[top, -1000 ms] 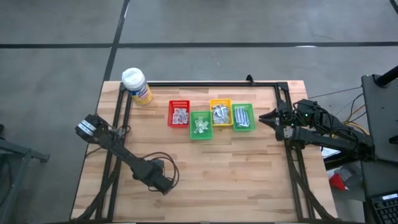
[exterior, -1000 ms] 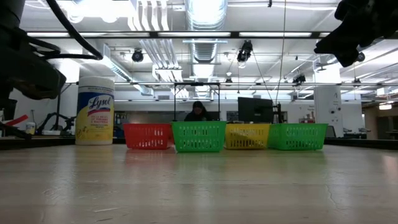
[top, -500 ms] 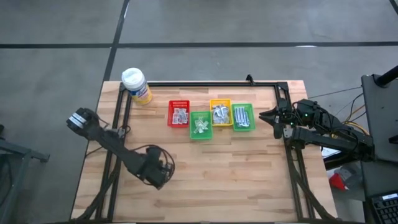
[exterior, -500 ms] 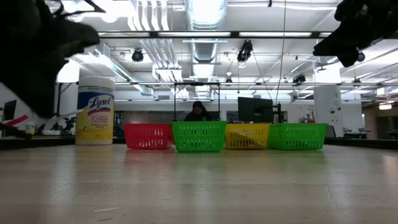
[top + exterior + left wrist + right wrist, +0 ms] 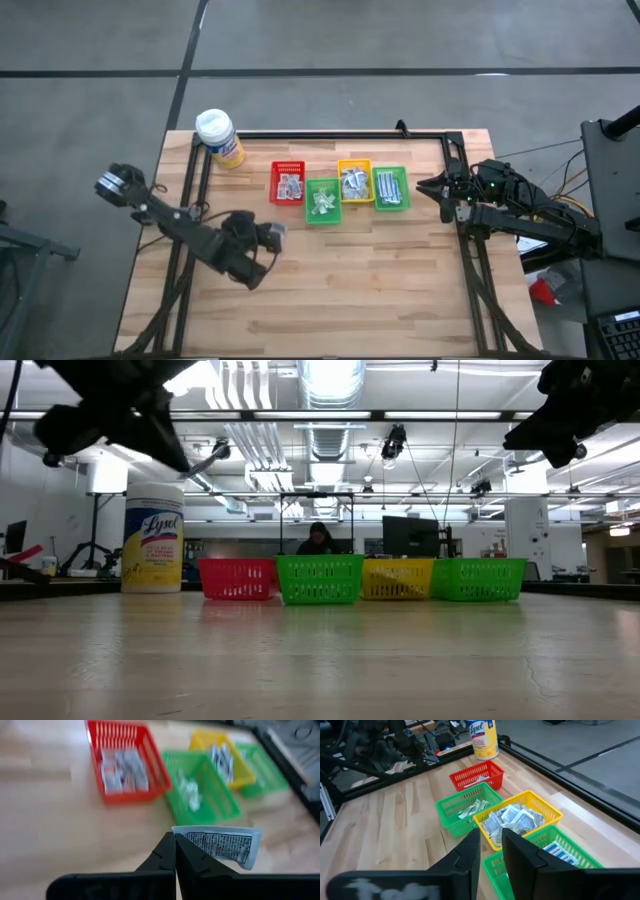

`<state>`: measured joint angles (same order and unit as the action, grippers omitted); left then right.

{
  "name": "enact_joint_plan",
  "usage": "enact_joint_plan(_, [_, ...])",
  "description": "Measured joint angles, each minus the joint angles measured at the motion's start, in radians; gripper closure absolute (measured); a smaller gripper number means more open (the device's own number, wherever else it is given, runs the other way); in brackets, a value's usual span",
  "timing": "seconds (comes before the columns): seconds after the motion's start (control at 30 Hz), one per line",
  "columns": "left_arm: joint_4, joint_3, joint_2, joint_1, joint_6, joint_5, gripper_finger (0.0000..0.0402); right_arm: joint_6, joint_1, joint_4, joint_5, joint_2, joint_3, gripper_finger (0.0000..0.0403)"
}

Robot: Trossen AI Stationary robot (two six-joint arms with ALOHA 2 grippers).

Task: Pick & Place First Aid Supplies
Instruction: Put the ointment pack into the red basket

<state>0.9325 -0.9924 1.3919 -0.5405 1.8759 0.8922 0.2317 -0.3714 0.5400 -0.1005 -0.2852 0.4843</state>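
Observation:
My left gripper (image 5: 266,232) hangs above the table, near-left of the bins, shut on a small white printed sachet (image 5: 222,845). Four small bins stand in a row at mid-table: a red one (image 5: 288,183) with flat packets, a green one (image 5: 322,201) with pale sachets, a yellow one (image 5: 354,181) with silvery wrappers, and a second green one (image 5: 390,188) with blue-striped strips. My right gripper (image 5: 428,187) hovers just right of the bins, open, touching nothing. My left gripper pinches the sachet by one short end (image 5: 186,835) between its two fingertips (image 5: 167,851). The sachet is lifted clear of the table. It sticks out flat to one side of the fingers, with its printed face toward the wrist camera.
A yellow wipes bottle with a white cap (image 5: 219,138) stands at the far-left corner. A dark frame rail (image 5: 330,134) runs along the far edge and down both sides. Bare wood (image 5: 360,290) lies near the bins. A person sits in the room behind (image 5: 318,538).
My left gripper has risen from low over the table's near part. It has swung toward the far edge and the bins, staying shut.

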Motion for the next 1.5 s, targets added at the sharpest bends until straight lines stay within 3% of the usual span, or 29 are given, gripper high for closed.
enact_joint_plan(0.23, [-0.002, -0.010, -0.032, 0.155, -0.118, 0.135, 0.0401, 0.000, 0.000, 0.000, 0.000, 0.000, 0.000, 0.0335])
enact_joint_plan(0.5, [-0.083, -0.060, -0.034, 0.390, -0.476, 0.130, 0.0401, 0.001, 0.000, 0.000, 0.000, 0.000, 0.000, 0.0323])
enact_joint_plan(0.67, [-0.156, -0.103, -0.034, 0.536, -0.806, 0.057, 0.0401, 0.002, 0.000, 0.000, 0.000, 0.000, 0.000, 0.0318])
enact_joint_plan(0.97, [-0.235, -0.154, -0.034, 0.770, -1.282, -0.170, 0.0401, -0.003, 0.000, 0.000, 0.000, 0.000, 0.000, 0.0324])
enact_joint_plan(1.23, [-0.288, -0.155, -0.034, 0.906, -1.545, -0.344, 0.0401, -0.003, 0.000, 0.000, 0.000, 0.000, 0.000, 0.0335])
enact_joint_plan(1.5, [-0.295, -0.154, -0.028, 0.975, -1.781, -0.518, 0.0401, -0.004, 0.000, 0.000, 0.000, 0.000, 0.000, 0.0325])
